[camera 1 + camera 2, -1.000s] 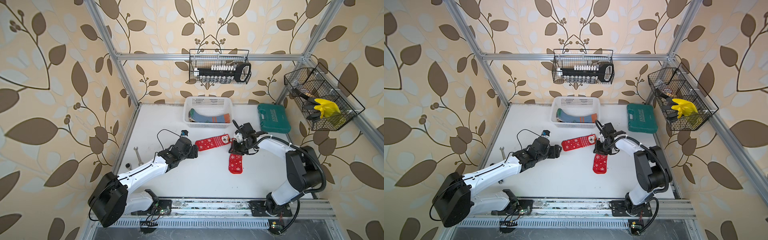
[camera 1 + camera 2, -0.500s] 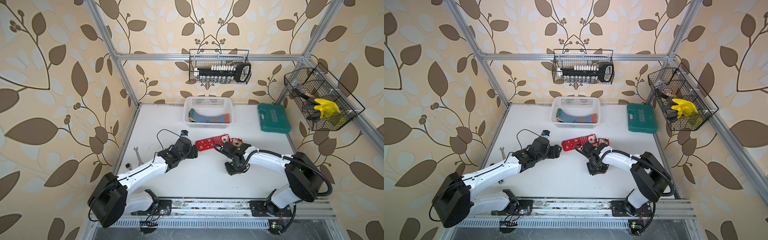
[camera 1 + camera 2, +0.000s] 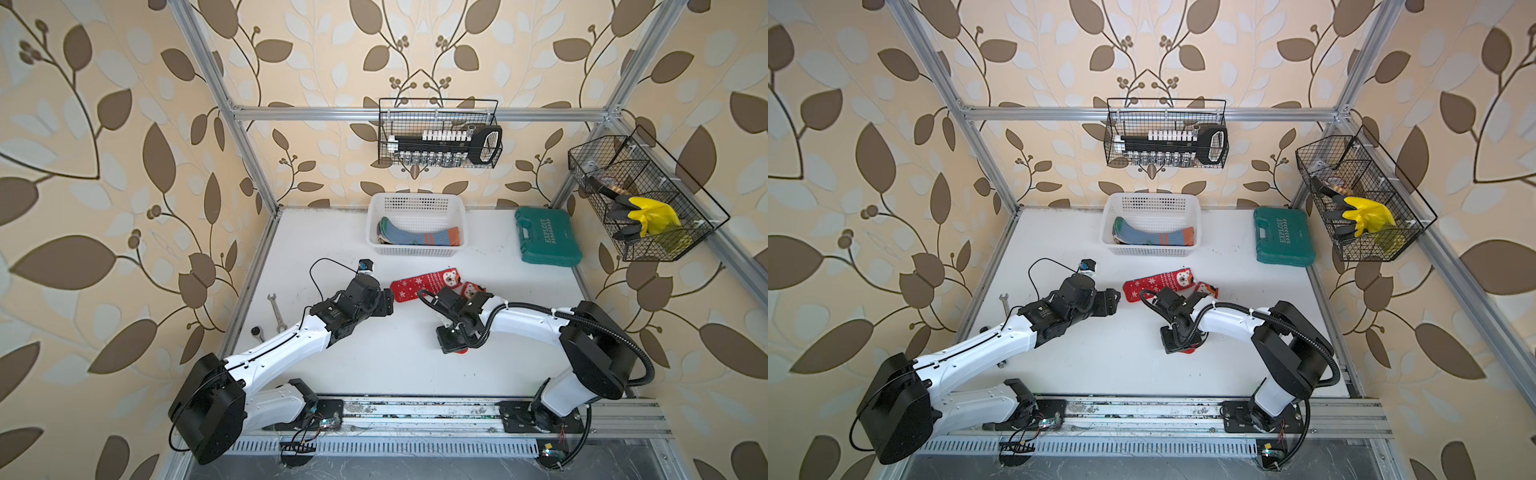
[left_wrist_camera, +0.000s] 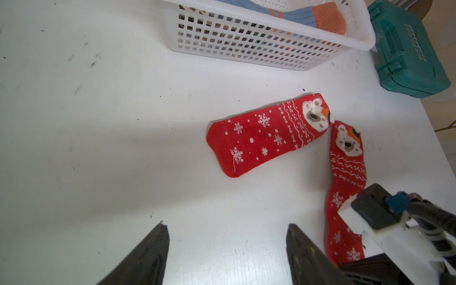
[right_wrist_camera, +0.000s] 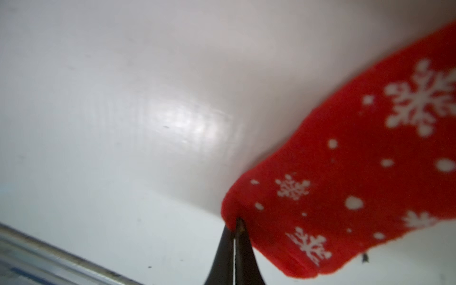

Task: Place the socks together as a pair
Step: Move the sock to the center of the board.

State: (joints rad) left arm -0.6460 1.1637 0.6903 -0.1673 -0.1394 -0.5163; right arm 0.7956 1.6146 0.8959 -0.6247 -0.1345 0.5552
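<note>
Pairing red snowflake socks, we judge job midway. Both top views: flat red sock (image 3: 424, 284) lies mid table (image 3: 332, 257), near side of basket (image 3: 415, 250); second red sock (image 3: 473, 289) runs from its right end toward near edge, mostly hidden under right gripper (image 3: 452, 345). Socks make angle, not yet stacked.

Left wrist view: left gripper (image 4: 227, 229) spread wide, empty, over bare table; bear-face ends just touching.

Right wrist view: right gripper fully closed, pinching second red sock toe edge. We reckon swing onto partner left.
</note>
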